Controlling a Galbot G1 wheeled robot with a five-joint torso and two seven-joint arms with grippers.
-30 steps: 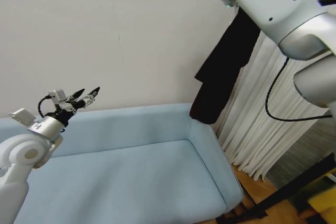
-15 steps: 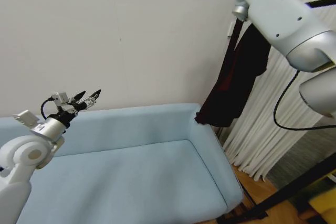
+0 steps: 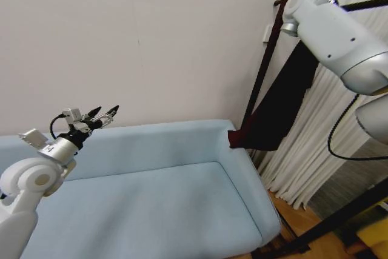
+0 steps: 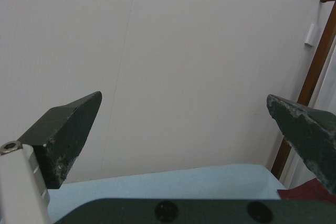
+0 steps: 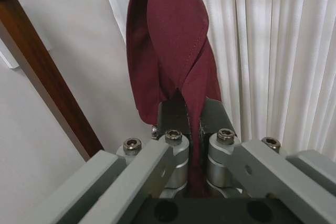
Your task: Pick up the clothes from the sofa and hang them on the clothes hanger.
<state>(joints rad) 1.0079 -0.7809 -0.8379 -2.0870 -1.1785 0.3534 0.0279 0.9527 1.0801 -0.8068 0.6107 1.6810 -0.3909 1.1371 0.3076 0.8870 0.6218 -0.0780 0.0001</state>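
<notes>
A dark red garment (image 3: 276,110) hangs from my raised right arm (image 3: 339,34) beside the wooden clothes hanger stand (image 3: 267,59), above the sofa's right end. In the right wrist view my right gripper (image 5: 188,113) is shut on a fold of the garment (image 5: 173,35), with the stand's wooden pole (image 5: 50,82) close by. My left gripper (image 3: 102,114) is held open over the sofa's left part, with nothing between its fingers (image 4: 68,129). The light blue sofa (image 3: 151,210) has no clothes lying on it.
White pleated curtains (image 3: 315,150) hang behind the stand. A black bar (image 3: 327,222) slants across the wooden floor at the lower right. A plain wall (image 3: 151,40) rises behind the sofa.
My right arm has swung to the right with the garment, which now hangs against the stand. The stand's pole has come into view. The left arm has barely moved.
</notes>
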